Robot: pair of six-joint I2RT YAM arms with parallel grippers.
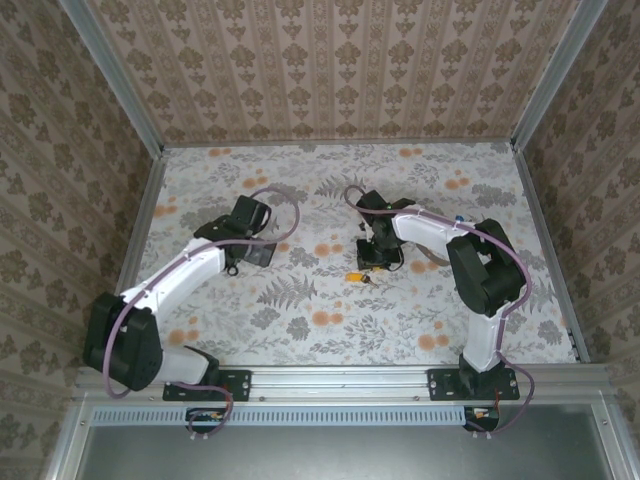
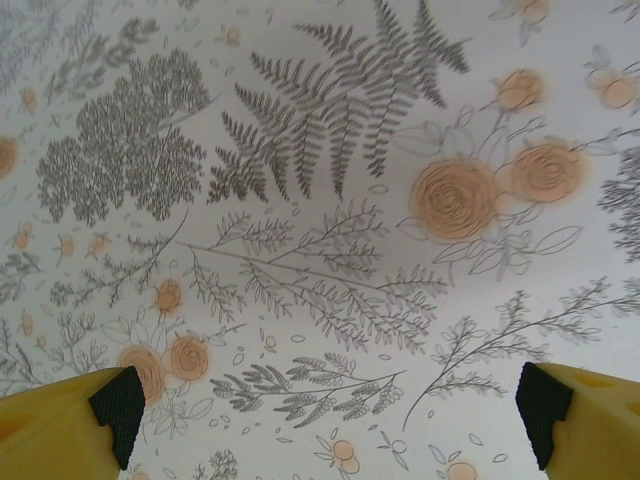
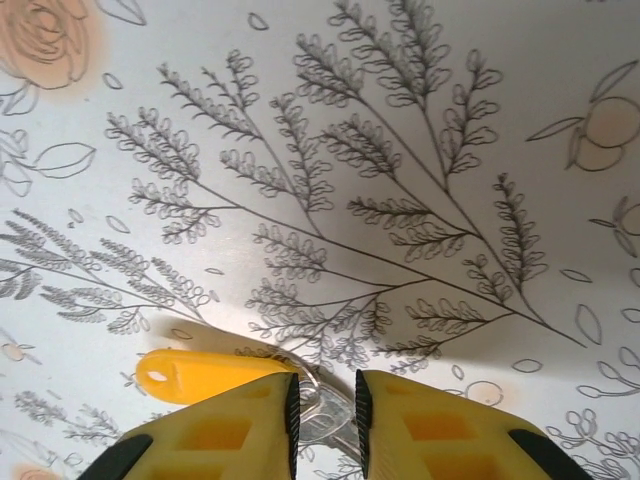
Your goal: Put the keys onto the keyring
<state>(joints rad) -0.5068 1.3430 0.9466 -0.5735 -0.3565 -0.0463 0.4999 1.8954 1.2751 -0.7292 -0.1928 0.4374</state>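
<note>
Over the floral-printed white tabletop (image 1: 300,320), the left gripper (image 2: 332,405) gapes empty at bottom frame. The right gripper (image 3: 325,410), bottom centre, has jaws nearly closed around the thin grey metal keyring (image 3: 322,398); whether it grips, I cannot tell. The keyring's small yellow tag (image 3: 200,375) lies lower left, joined to the ring; threading looks not yet done

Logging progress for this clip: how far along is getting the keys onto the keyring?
Done: nothing clearly. The grey metal key sits beside the keyring, and whether it is threaded on is hidden. In hand: the right gripper, jaws nearly together, straddles the keyring's wire. The left gripper hangs wide open over the tablecloth. Left: threading the keys.
</note>
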